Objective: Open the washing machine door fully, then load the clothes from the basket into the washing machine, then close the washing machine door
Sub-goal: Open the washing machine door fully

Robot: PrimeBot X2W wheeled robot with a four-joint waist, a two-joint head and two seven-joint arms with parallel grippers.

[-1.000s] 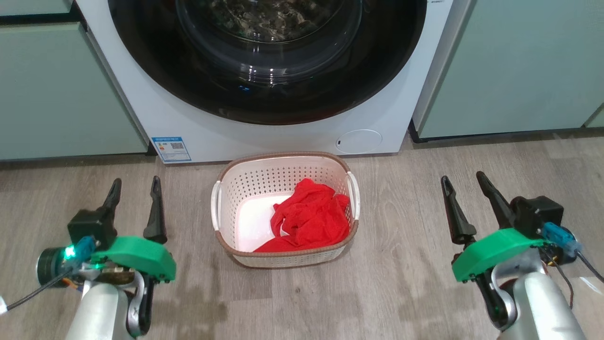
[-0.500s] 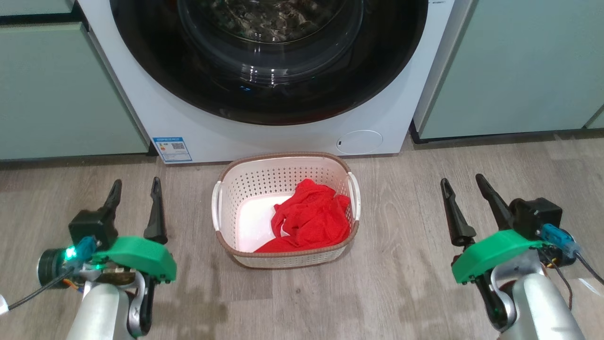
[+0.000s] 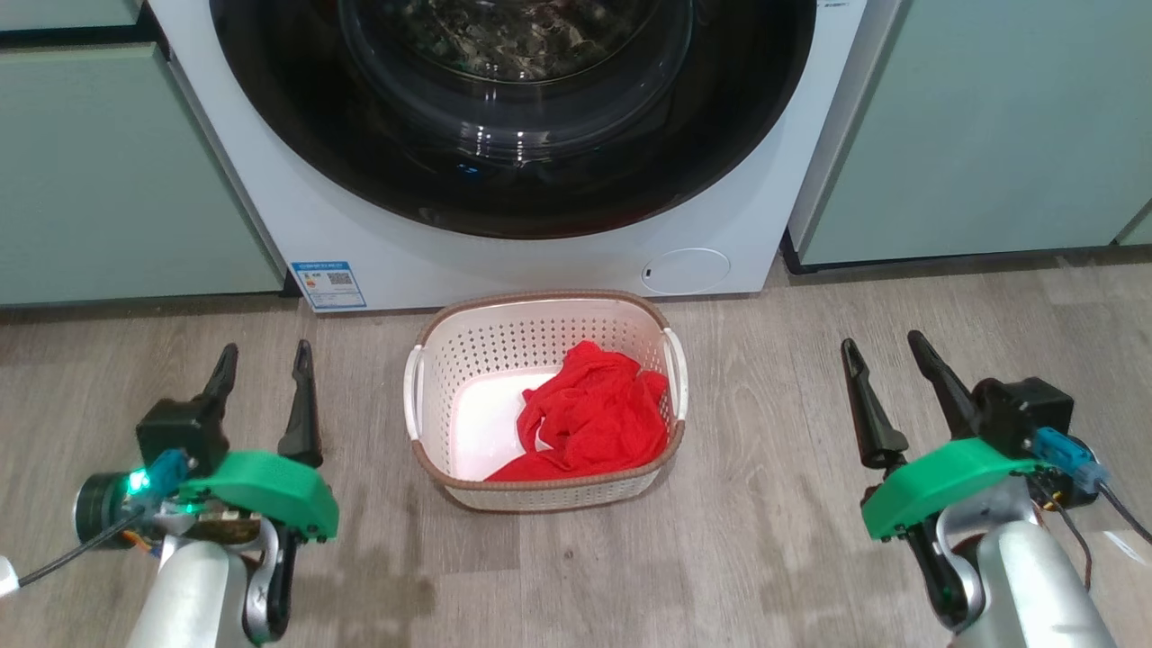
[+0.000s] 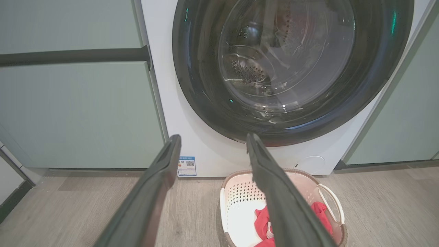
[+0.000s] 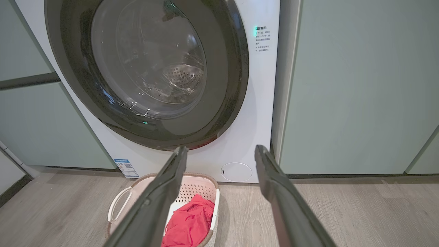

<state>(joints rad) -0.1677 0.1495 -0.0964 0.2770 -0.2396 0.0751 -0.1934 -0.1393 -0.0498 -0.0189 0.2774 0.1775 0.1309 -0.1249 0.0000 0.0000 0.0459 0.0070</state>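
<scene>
The white washing machine [image 3: 576, 256] stands straight ahead, its round black-rimmed door [image 3: 513, 193] shut flat against the front. On the floor just before it sits the cream basket [image 3: 432, 360] holding the red clothes [image 3: 589, 418] in its right half. My left gripper [image 3: 265, 358] hovers open to the left of the basket, nothing between its fingers. To the basket's right, my right gripper [image 3: 882, 349] is open and empty too. Both wrist views look at the door [image 4: 291, 68] [image 5: 147, 72] with the basket [image 4: 240, 195] [image 5: 192, 188] low down.
Pale green cabinets [image 3: 108, 171] [image 3: 999, 126] flank the machine on both sides. A small round flap [image 3: 686, 269] and a blue sticker [image 3: 328, 283] sit low on the machine's front. Grey wood-look floor [image 3: 774, 540] spreads around the basket.
The left gripper has barely moved; the right gripper, basket and clothes stay put.
</scene>
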